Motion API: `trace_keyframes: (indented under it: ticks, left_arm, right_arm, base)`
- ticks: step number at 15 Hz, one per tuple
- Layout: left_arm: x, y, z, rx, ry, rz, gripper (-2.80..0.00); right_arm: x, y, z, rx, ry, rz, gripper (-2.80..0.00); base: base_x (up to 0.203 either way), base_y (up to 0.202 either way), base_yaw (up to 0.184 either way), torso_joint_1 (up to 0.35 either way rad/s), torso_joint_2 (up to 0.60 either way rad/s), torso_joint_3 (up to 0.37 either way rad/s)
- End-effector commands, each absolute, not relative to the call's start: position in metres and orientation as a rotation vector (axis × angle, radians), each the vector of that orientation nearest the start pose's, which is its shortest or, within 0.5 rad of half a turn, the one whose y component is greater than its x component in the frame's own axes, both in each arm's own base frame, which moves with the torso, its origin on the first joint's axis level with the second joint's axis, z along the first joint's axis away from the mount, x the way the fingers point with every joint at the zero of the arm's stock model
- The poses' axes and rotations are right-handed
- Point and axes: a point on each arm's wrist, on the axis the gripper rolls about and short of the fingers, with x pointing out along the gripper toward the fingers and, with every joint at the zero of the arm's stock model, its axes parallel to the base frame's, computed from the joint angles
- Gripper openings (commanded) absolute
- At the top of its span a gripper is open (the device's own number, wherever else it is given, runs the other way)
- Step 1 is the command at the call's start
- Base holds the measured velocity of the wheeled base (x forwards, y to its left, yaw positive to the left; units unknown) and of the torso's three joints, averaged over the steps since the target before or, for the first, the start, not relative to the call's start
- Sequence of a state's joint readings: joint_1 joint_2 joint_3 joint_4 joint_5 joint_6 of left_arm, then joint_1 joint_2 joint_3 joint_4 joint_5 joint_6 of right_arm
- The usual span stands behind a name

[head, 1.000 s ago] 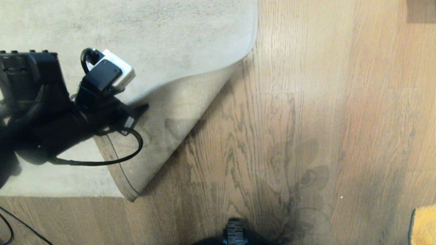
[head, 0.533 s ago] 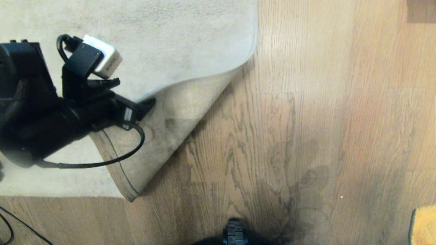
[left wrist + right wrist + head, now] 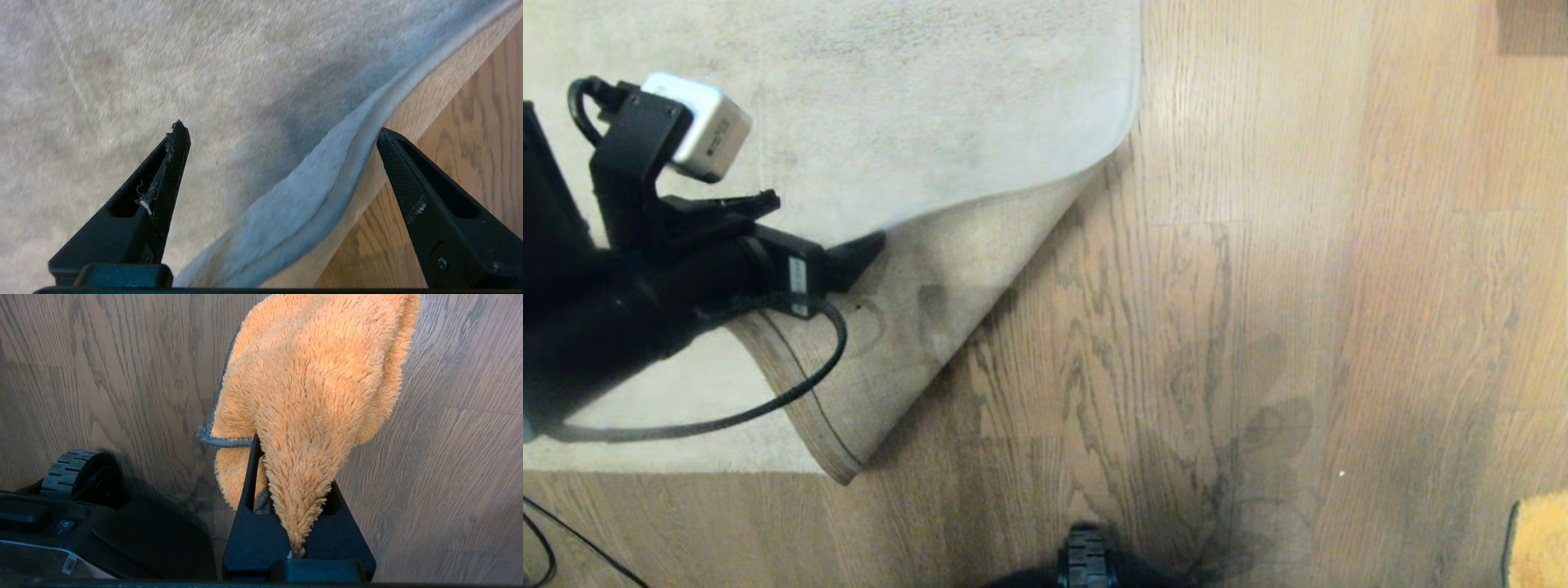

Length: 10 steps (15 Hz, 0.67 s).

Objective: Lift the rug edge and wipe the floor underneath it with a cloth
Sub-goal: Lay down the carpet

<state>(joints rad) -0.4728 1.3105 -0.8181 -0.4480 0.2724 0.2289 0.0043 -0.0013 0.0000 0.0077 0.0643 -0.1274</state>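
Since a second ago our left gripper has spread its jaws wide and drawn back off the rug edge, which lies folded over, pale underside up. That bares the floor for wiping. Our right gripper stays clamped on the orange cloth nearby.

One rug with one folded-back corner, one orange cloth, two robot hands, one wheel.
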Motion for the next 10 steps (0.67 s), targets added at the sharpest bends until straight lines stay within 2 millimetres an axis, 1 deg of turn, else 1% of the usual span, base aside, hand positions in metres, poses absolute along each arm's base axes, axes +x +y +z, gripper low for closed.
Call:
trace_keyframes:
  ticks: [1,5,10]
  left_arm:
    - [0.183,-0.088,0.267,0.243,0.013,-0.200,0.00]
    - [0.180,-0.085,0.266,0.245,0.012,-0.200,0.00]
    - [0.175,-0.082,0.276,0.204,-0.052,-0.184,0.00]
  right_arm:
    - [-0.023,0.001,0.075,-0.129,0.003,0.071,-2.80]
    - [-0.023,0.001,0.075,-0.129,0.003,0.071,-2.80]
    - [-0.023,0.001,0.075,-0.129,0.003,0.071,-2.80]
  base:
    - [0.000,0.000,0.000,0.000,0.00,0.000]
    - [0.000,0.000,0.000,0.000,0.00,0.000]
    - [0.000,0.000,0.000,0.000,0.00,0.000]
